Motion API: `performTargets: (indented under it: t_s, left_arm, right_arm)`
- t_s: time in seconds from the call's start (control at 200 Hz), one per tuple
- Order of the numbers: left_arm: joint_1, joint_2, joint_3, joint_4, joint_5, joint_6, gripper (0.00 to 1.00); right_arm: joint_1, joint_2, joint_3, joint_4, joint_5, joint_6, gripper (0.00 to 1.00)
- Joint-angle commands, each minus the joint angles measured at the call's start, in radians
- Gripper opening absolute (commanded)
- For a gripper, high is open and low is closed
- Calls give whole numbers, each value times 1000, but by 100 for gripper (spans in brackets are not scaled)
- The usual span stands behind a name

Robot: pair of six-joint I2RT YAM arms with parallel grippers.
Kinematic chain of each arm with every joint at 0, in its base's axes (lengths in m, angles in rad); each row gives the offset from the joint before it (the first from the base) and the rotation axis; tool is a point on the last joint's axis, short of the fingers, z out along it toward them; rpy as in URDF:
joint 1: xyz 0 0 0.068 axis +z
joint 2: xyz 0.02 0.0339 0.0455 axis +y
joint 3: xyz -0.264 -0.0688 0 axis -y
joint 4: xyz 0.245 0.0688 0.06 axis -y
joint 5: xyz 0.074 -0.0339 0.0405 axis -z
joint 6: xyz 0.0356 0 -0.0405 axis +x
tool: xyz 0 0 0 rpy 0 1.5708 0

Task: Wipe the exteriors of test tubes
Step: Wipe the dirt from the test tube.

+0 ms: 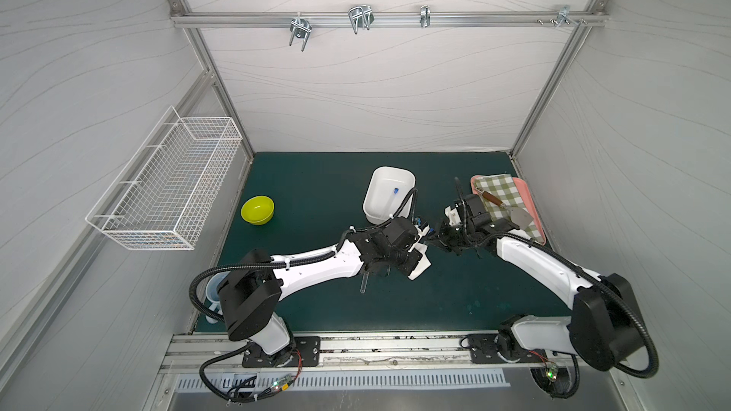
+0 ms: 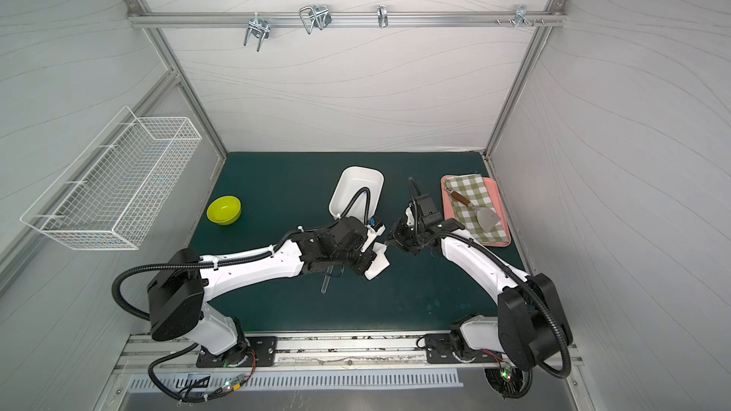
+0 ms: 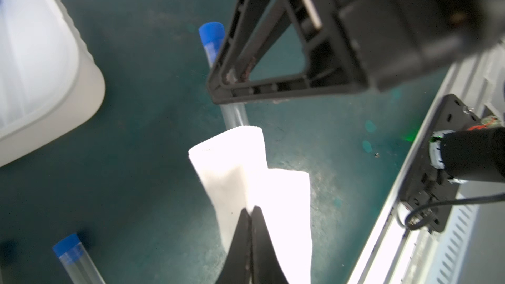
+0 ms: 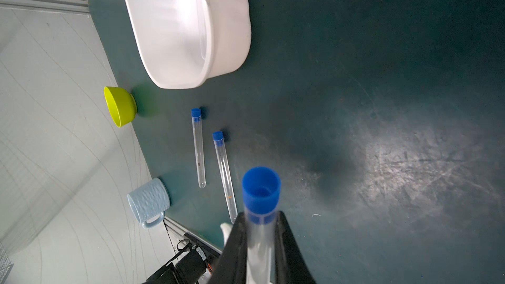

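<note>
- The left gripper (image 3: 250, 209) is seen clenched on a white cloth (image 3: 232, 165), its jaws pressed together on the fold.
- The right gripper (image 4: 261, 215) is closed around a test tube (image 4: 261, 189). The tube is gripped just below its blue cap, with a finger on either side of the clear wall.
- Both grippers are held nose to nose, just beside each other, a little right of the centre of the worktop (image 1: 316, 191).
- In the left wrist view, the lower part of that test tube is covered by the cloth's top edge. Whether the two touch cannot be told.
- A second tube (image 4: 198, 148) and a third tube (image 4: 224, 176) are laid flat on the worktop, side by side but apart. Their caps are pointed toward the white tub (image 4: 226, 23).
- A dark speck is noted inside the second tube and an orange one inside the third.
- A fourth tube (image 1: 395, 191) is spotted inside the tub, which is set near the middle of the far edge.
- A green bowl (image 1: 257, 209) is placed toward the left edge, and a pale blue mug (image 4: 149, 200) is tucked into the near left corner.
- A pink tray (image 1: 534, 211) is set along the right edge toward the far corner. It is covered by a checked cloth (image 1: 502, 191), and a spatula (image 1: 518, 217) is laid on top.
- A wire basket (image 1: 170, 187) is hung on the left wall.
</note>
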Motion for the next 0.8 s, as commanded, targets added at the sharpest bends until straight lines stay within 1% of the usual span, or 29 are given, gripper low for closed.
performTargets:
  t_s: [0.0,0.185,0.31,0.615,0.79]
  left_arm:
    - [-2,19,34,41,-22,-26,11]
    - [-2,22,27,72,25,-40,20]
    - [-2,25,30,72,25,-47,26]
    - [-2,45,25,61,9,-66,31]
    - [-2,52,26,61,15,-68,31]
  right_arm:
    - [9,-18,-4,9,4,28,10]
    - [20,-19,-4,15,9,34,10]
    - [25,-20,-2,16,11,39,10]
    - [30,-28,-1,35,-8,59,9]
    - [31,-41,7,41,-12,70,9]
